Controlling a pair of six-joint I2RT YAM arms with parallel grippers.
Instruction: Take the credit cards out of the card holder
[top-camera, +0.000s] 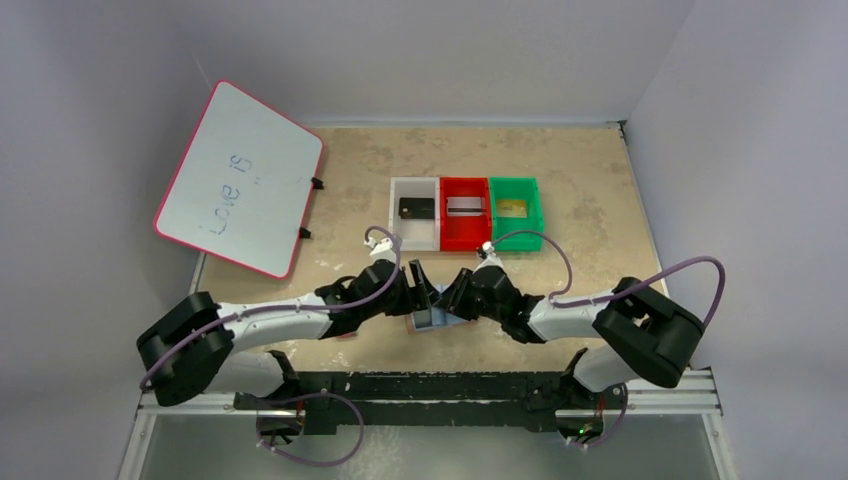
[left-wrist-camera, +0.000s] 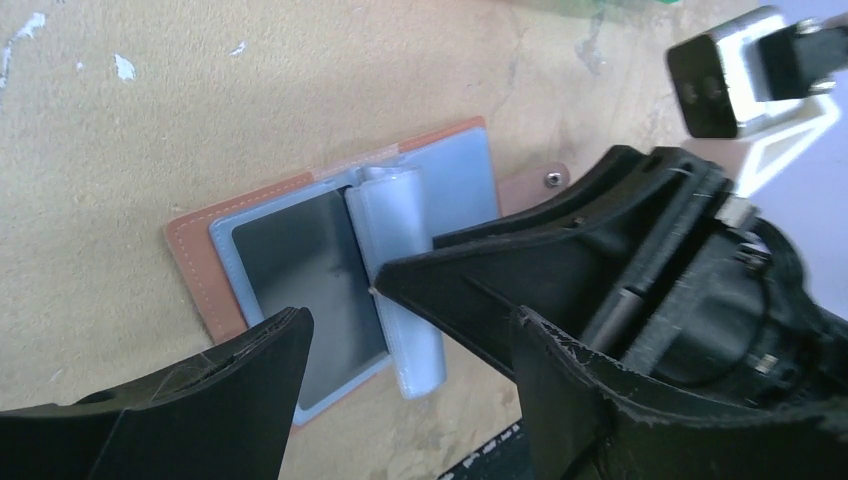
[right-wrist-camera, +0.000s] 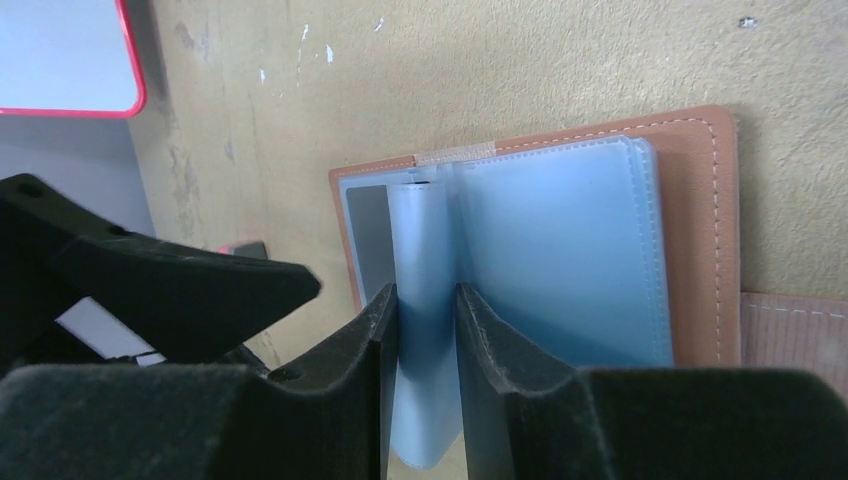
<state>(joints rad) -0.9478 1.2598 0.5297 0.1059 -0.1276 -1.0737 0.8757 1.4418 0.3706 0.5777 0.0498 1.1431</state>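
R end effector (right-wrist-camera: 425, 300) pinching card holder (right-wrist-camera: 700, 200) sleeve (right-wrist-camera: 425, 220), L end effector (left-wrist-camera: 410, 315) spread wide

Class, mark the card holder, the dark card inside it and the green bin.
card holder (right-wrist-camera: 700, 230), right wrist, leather border
dark card (left-wrist-camera: 300, 270), left wrist, sleeved face
green bin (top-camera: 536, 205), top external, right wall

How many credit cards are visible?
4: black card in white bin, silver card in red bin, gold card in green bin, dark card in the card holder; others possibly hidden.
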